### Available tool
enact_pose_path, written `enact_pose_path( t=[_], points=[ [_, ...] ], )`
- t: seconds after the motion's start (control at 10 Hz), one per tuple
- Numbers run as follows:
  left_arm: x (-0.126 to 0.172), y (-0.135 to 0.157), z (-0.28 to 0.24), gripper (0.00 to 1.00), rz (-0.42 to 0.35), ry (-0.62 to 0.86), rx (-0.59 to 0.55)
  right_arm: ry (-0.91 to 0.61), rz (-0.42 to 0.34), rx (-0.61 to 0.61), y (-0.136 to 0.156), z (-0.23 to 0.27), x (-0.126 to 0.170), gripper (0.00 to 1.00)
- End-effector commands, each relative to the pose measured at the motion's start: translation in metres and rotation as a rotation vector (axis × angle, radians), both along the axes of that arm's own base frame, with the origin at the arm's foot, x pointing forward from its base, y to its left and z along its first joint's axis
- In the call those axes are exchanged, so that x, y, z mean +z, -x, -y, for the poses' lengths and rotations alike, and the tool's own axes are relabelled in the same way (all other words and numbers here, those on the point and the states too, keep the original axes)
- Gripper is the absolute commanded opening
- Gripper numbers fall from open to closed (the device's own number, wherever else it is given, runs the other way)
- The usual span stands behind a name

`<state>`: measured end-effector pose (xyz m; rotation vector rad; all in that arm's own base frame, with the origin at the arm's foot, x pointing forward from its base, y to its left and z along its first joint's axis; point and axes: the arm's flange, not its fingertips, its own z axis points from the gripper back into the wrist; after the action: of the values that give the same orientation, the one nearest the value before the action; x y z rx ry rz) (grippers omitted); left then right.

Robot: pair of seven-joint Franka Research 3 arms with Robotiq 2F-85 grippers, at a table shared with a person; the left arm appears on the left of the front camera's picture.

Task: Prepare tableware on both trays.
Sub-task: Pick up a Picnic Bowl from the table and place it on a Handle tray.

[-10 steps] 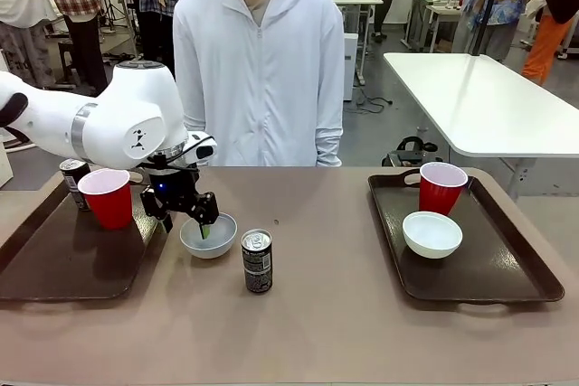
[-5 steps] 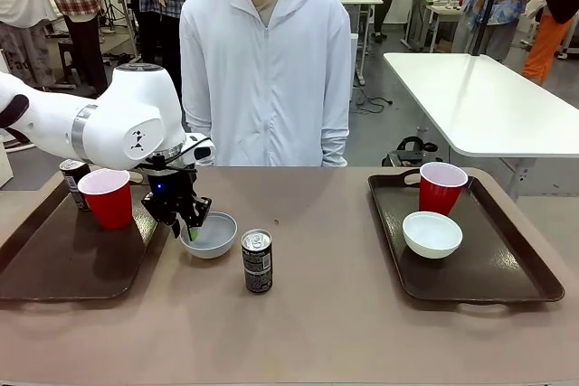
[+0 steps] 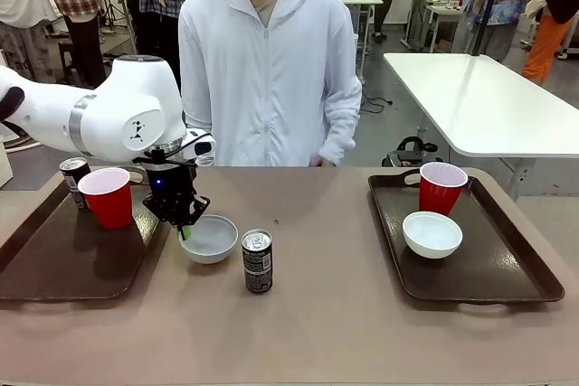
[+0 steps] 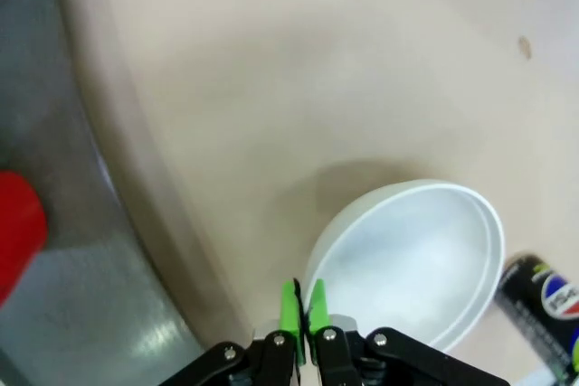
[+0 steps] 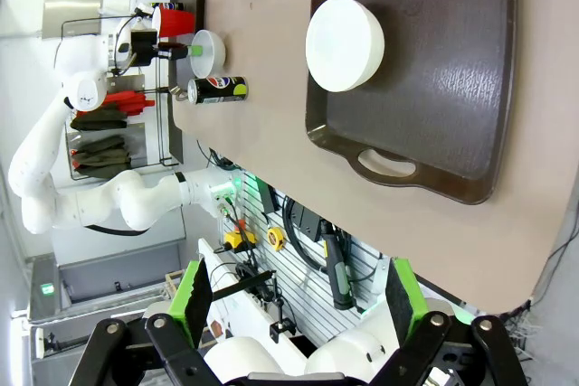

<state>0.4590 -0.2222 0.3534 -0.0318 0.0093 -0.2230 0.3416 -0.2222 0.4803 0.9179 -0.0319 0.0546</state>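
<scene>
My left gripper (image 3: 185, 227) is shut on the near-left rim of a small white bowl (image 3: 211, 240), which is on the table just right of the left tray (image 3: 63, 264). In the left wrist view the green pads (image 4: 289, 306) pinch the bowl (image 4: 425, 255) at its edge. That tray carries a red cup (image 3: 107, 196) and a black can (image 3: 72, 173). A second can (image 3: 257, 261) stands on the table beside the bowl. The right tray (image 3: 507, 264) bears a red cup (image 3: 442, 187) and a white bowl (image 3: 431, 233). My right gripper (image 5: 297, 303) hangs open high off to the side of the right tray (image 5: 452, 97).
A person in a white hooded jacket (image 3: 267, 70) stands at the far edge of the table, arms down. The tabletop between the two trays is bare apart from the bowl and can. A white table (image 3: 479, 101) stands behind at the right.
The left gripper's fingers, open astride the bowl's rim a second ago, have shut on it. The person has shifted slightly to the right.
</scene>
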Motion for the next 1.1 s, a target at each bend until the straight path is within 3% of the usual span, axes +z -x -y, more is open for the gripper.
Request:
enact_pose_path(
  t=[0.0,0.2,0.5,0.7,1.0],
  points=[
    [0.032,0.035,-0.004,0.00,-0.091,-0.079,-0.036,-0.014,0.018,0.003,0.003,-0.002,-0.002,1.00],
    [0.074,0.086,-0.024,0.00,-0.098,-0.066,-0.120,-0.014,0.018,0.003,0.003,-0.002,-0.002,1.00],
    [0.101,0.129,-0.082,0.00,-0.022,0.002,-0.104,-0.014,0.018,0.003,0.003,-0.002,-0.002,1.00],
    [0.105,0.127,-0.135,0.00,0.006,0.097,-0.077,-0.014,0.018,0.003,0.003,-0.002,-0.002,1.00],
    [0.107,0.105,-0.197,0.00,-0.028,0.100,-0.031,-0.014,0.018,0.003,0.003,-0.002,-0.002,1.00]
  ],
)
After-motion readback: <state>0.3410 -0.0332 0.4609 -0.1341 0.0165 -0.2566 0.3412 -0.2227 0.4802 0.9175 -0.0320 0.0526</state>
